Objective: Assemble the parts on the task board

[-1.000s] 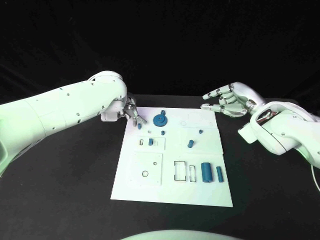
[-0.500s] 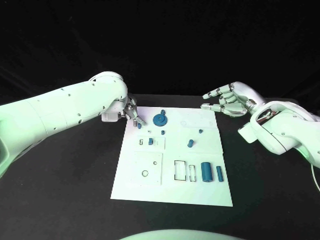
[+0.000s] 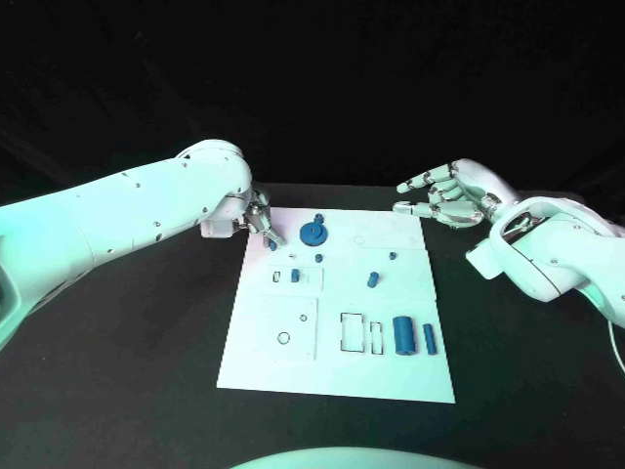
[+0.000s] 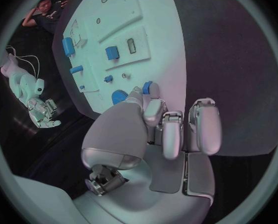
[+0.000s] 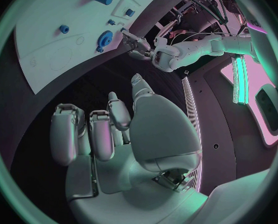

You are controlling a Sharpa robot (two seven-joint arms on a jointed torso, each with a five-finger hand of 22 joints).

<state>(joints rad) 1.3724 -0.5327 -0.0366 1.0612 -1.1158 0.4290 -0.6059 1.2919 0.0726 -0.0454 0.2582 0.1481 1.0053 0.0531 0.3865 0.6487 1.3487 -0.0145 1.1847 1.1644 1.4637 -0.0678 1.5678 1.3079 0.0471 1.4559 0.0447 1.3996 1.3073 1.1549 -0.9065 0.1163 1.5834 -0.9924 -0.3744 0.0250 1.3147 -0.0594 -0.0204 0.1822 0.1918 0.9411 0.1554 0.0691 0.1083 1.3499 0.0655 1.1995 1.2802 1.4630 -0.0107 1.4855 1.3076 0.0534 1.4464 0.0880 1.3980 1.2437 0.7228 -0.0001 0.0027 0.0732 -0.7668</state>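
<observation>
The white task board (image 3: pixel 397 376) (image 4: pixel 114 15) (image 5: pixel 46 59) lies in the middle of the table. My left hand (image 3: pixel 255 222) (image 4: pixel 170 129) hovers low over its far left corner with fingers curled together, and a small blue piece (image 3: pixel 271 245) (image 4: pixel 148 88) sits between its fingertips, not yet pinched. A round blue disc (image 3: pixel 312 234) (image 4: pixel 119 95) (image 5: pixel 105 37) stands just beside it. My right hand (image 3: pixel 446 200) (image 5: pixel 108 134) hangs above the far right corner, fingers apart and holding nothing.
On the board are small blue pegs (image 3: pixel 373 279), a blue block (image 3: pixel 296 277) (image 4: pixel 111 52) in a slot, and two blue cylinders (image 3: pixel 402 335) (image 3: pixel 428 339) beside empty rectangular slots (image 3: pixel 353 332). Black table surrounds the board.
</observation>
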